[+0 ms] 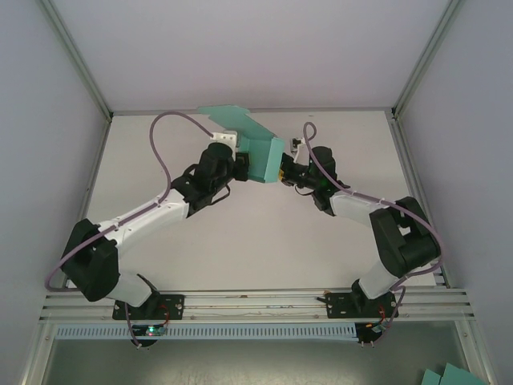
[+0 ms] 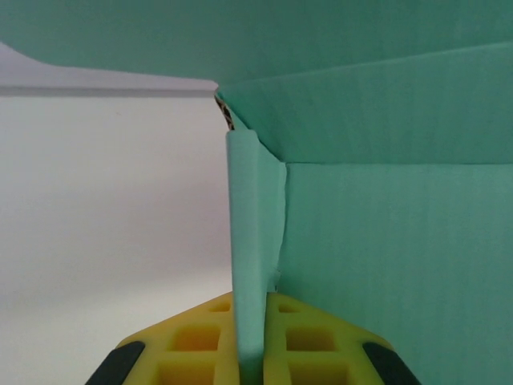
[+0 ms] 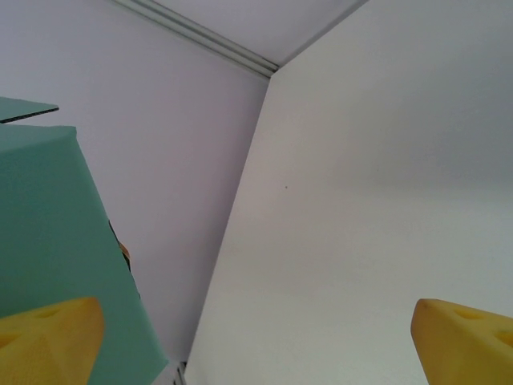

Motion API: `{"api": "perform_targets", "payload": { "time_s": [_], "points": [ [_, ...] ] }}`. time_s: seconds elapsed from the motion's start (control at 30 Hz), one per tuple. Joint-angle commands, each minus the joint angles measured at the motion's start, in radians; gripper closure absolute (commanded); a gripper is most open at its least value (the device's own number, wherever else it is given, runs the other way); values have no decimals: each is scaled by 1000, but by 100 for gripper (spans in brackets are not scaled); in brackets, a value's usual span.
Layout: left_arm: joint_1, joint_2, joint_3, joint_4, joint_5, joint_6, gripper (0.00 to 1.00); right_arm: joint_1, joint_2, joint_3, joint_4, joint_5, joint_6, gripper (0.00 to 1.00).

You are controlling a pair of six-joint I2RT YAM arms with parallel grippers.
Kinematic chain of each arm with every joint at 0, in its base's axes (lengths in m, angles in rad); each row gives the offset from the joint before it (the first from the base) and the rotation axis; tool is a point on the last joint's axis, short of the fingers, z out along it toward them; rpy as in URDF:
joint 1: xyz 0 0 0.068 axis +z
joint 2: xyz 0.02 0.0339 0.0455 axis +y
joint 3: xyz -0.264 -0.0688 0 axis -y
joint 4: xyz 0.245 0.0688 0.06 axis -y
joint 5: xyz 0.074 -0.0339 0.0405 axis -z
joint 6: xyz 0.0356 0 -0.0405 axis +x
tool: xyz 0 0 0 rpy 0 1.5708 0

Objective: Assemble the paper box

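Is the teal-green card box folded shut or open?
Open, partly folded: the teal-green card box has walls folded up at a corner, but one wide flap sticks out flat.

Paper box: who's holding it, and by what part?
Left claw pinches the paper box by a thin upright flap between its fingers. Right claw is open beside the box, gripping nothing.

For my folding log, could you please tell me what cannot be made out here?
Paper box underside: top external, hidden beneath the box itself.
Box outline: left wrist, cut off at top and right; the clamped left jaws hide the lower end of one panel.
Contact with the open right jaws: right wrist, box cut off by the left edge.
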Motion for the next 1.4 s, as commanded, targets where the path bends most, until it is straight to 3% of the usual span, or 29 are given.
{"api": "perform_targets", "payload": {
  "time_s": [0.0,0.1,0.33,0.43,0.5,0.67,0.9,1.0,1.13,1.37],
  "points": [
    [-66,78,65,-117,-236,86,100,63,-24,75,179,-177,11,2],
    [-79,120,121,-199,-318,86,100,62,-23,99,148,-181,-7,2],
    [-93,175,182,-289,-375,88,100,53,-38,84,168,-178,-9,2],
    [-93,132,154,-280,-299,67,100,50,-48,75,143,-176,-20,2],
    [-91,87,122,-262,-263,39,100,39,-63,65,32,-138,-67,2],
    [-69,-27,38,-259,-231,-13,100,-27,-153,-39,-318,113,-206,2],
    [-47,-41,-121,-222,-205,-63,100,-164,-338,-133,-909,658,-373,2],
    [-46,3,-161,-201,-179,-99,100,-214,-412,-146,-1016,723,-409,2],
    [-46,78,-164,-208,-179,-130,100,-225,-481,-163,-1011,726,-420,2],
    [-43,225,-141,-285,-235,-183,100,-229,-463,-153,-1006,702,-428,1]
  ]
}}
